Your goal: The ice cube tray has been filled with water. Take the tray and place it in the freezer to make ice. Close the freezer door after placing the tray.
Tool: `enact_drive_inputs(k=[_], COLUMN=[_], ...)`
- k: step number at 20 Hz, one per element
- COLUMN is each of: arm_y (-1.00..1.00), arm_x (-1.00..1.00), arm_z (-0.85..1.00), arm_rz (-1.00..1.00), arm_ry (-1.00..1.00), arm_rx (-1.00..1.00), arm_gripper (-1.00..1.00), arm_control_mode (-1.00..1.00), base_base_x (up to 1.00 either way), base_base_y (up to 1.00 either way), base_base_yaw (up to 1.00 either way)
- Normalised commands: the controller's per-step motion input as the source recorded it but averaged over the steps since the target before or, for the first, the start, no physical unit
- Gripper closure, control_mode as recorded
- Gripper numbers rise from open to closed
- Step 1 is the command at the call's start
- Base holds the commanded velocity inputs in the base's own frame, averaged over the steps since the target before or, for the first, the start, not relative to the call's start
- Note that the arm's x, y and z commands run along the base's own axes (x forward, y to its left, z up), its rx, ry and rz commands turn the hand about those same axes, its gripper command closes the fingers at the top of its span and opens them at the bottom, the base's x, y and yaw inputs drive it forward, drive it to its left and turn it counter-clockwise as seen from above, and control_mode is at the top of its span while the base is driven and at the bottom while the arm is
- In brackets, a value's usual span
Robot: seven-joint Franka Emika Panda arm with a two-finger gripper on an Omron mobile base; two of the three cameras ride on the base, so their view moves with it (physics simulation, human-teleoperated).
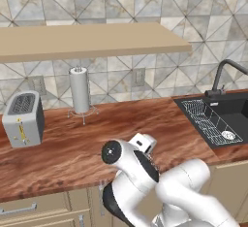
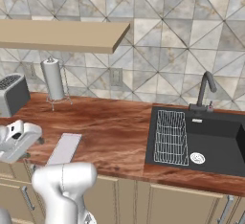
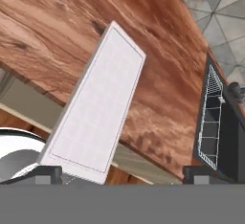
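Fingers (image 3: pixel 45 173) wide apart above ice cube tray (image 3: pixel 98 108)

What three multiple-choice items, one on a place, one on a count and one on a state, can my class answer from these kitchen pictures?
1. Where does the ice cube tray lie?
A. in the sink
B. on the counter's front edge
C. on the wall shelf

2. How many paper towel rolls stand on the counter?
A. one
B. two
C. three

3. How does the claw stand?
A. shut on the tray
B. shut on nothing
C. open, holding nothing

Key: 1 B, the tray lies flat, one end reaching past the wooden edge. 2 A, a single paper towel roll stands beside the toaster. 3 C, its tips stand far apart in the hand view, the tray unclamped.
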Motion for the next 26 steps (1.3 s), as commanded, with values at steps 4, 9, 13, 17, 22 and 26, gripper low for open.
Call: enact_drive_inputs(k=[4, 9, 13, 17, 22, 26], arm_y=[0.16, 0.02, 0.00, 0.03, 0.13, 0.17], arm_x=[-0.07, 0.00, 0.00, 0.00, 0.00, 0.00], arm_z=[-0.39, -0.49, -0.59, -0.50, -0.31, -0.19], arm_rz=[0.12, 0.01, 0.00, 0.00, 0.00, 0.00], arm_ry=[0.00, 0.00, -0.06, -0.13, -0.05, -0.04], arm_rx=[-0.22, -0.23, -0.24, -0.16, -0.11, -0.07], arm_gripper=[-1.00, -1.00, -1.00, -1.00, -1.00, -1.00], arm_control_mode=[-1.00, -1.00, -1.00, -1.00, -1.00, -1.00], base_base_x=[0.00, 0.00, 0.00, 0.00, 0.00, 0.00], base_base_y=[0.00, 0.00, 0.00, 0.00, 0.00, 0.00], base_base_yaw=[0.00, 0.00, 0.00, 0.00, 0.00, 0.00])
